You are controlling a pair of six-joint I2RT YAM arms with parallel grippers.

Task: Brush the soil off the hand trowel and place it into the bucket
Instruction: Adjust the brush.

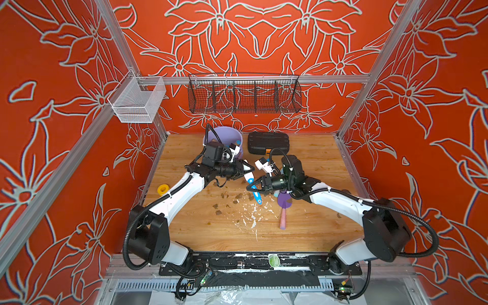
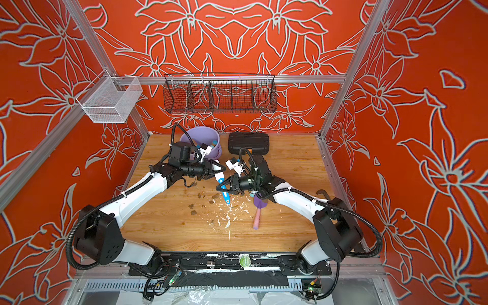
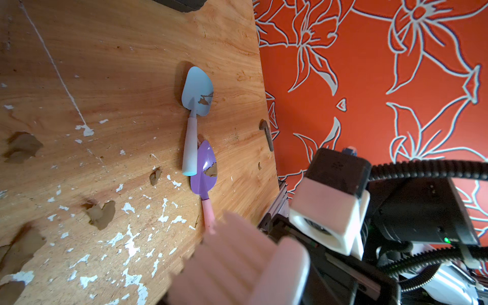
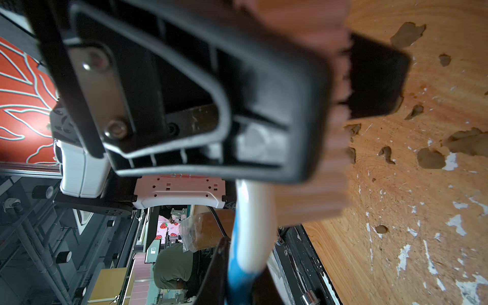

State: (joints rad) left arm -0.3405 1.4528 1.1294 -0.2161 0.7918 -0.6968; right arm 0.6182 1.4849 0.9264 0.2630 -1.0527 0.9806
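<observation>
Two hand trowels lie flat on the wooden worktop [image 1: 311, 232], neither of them held. The purple trowel [image 1: 284, 202] has a pink handle and rests just to the right of the right pincer [image 1: 250, 188], apart from it. Its blade is partly tucked under that arm's wrist and its handle points back toward the robot's base. In the left wrist view, the purple trowel [image 3: 202, 174] carries a brown patch of soil [image 3: 211, 170] on one edge of its blade. A pale blue trowel [image 3: 196, 85] with a white handle lies in line with it, its handle end just beside the purple blade's tip. It also has a smear of brown soil.

The right pincer is clamped narrow on a brush [image 1: 257, 197] with a white and blue handle. The left pincer [image 1: 247, 168] is at the brush's white head. Whether it grips the head cannot be told.

Small brown clumps [image 1: 240, 196] and white flecks [image 1: 253, 214] are scattered on the worktop near the brush. The lavender bucket [image 1: 224, 132] stands at the back of the worktop, behind the left arm's wrist and well apart from both trowels.
</observation>
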